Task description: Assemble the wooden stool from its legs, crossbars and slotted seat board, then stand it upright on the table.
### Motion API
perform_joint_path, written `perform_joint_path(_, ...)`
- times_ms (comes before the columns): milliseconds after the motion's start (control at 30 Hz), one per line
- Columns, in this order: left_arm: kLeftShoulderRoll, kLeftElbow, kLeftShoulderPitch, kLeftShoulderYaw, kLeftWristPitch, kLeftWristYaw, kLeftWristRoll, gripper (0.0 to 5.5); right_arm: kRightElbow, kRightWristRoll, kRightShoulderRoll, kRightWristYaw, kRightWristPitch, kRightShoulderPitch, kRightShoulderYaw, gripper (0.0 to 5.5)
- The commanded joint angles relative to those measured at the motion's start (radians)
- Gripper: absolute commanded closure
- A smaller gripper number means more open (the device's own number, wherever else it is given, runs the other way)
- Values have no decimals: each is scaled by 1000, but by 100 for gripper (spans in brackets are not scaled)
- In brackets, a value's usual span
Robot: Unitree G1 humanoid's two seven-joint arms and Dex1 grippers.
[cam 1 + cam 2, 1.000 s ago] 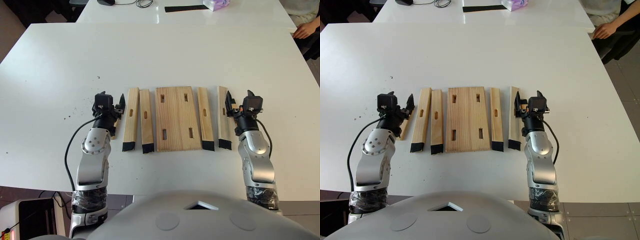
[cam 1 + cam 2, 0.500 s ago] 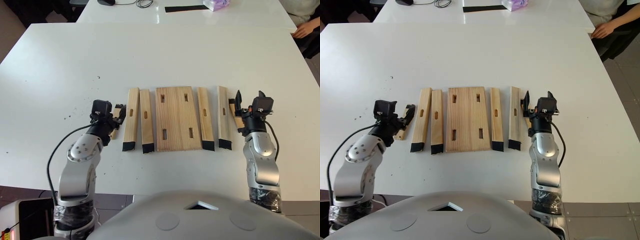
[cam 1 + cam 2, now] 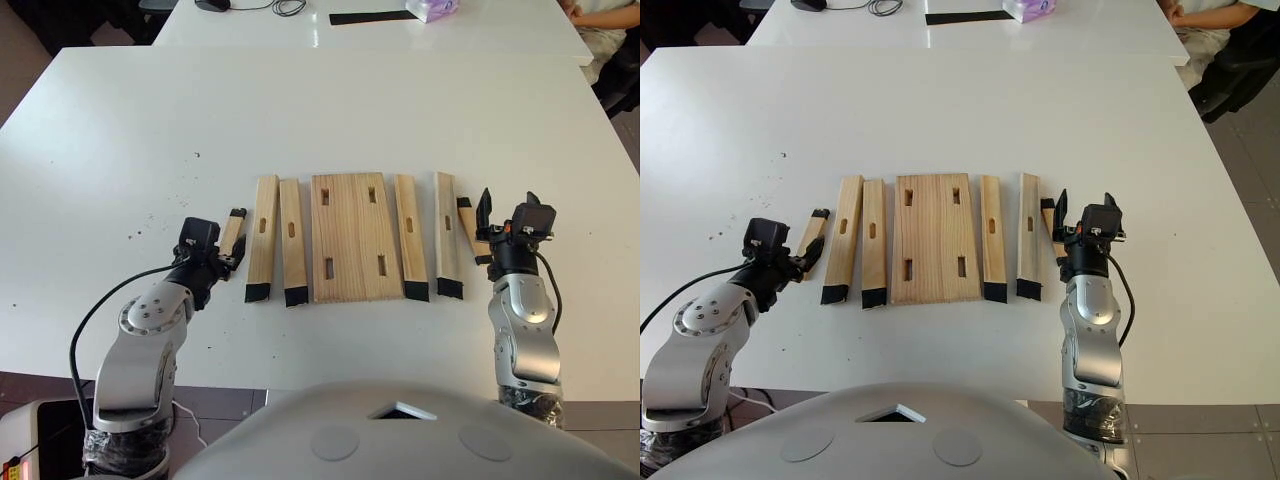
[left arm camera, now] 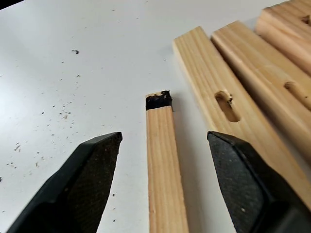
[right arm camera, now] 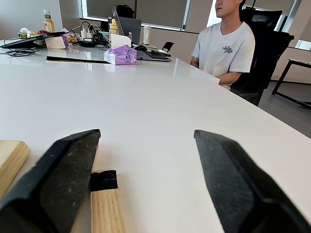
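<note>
The slotted seat board (image 3: 347,238) lies flat mid-table, with two legs (image 3: 262,238) (image 3: 292,242) on its left and two more (image 3: 408,238) (image 3: 447,236) on its right, black tips toward me. Outside the left legs lies a short crossbar (image 4: 163,160). My left gripper (image 4: 164,137) is open low over its near part, one finger on each side. A second short crossbar (image 3: 468,225) lies beyond the right legs. My right gripper (image 3: 507,197) is open just right of it, with the crossbar's black tip (image 5: 103,180) by one finger.
Dark specks (image 3: 150,215) dot the table left of the parts. A second table behind carries a tissue box (image 3: 432,8), a black strip (image 3: 372,16) and cables. The table's front edge runs close under both arms.
My left gripper has drawn back toward me along the left crossbar, its elbow swinging outward. My right gripper has shifted right, off the outer right leg, to beside the right crossbar.
</note>
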Motion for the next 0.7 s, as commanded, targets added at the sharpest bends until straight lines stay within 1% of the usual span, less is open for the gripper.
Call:
perform_joint_path(33, -5, 20, -10, 5, 13, 26, 17, 224, -8, -4, -7, 7, 12, 1, 3, 193)
perform_joint_path(233, 12, 55, 11, -23, -5, 35, 40, 224, -9, -7, -13, 15, 20, -9, 6, 193)
perform_joint_path(467, 9, 96, 22, -26, -8, 36, 54, 224, -11, -6, -21, 24, 30, -16, 9, 193)
perform_joint_path(533, -16, 102, 25, -12, 21, 32, 26, 224, -13, -5, -22, 25, 34, -16, 11, 193)
perform_joint_path(700, -10, 118, 27, -36, 53, 6, 5, 224, -16, -5, -24, 27, 39, -14, 15, 193)
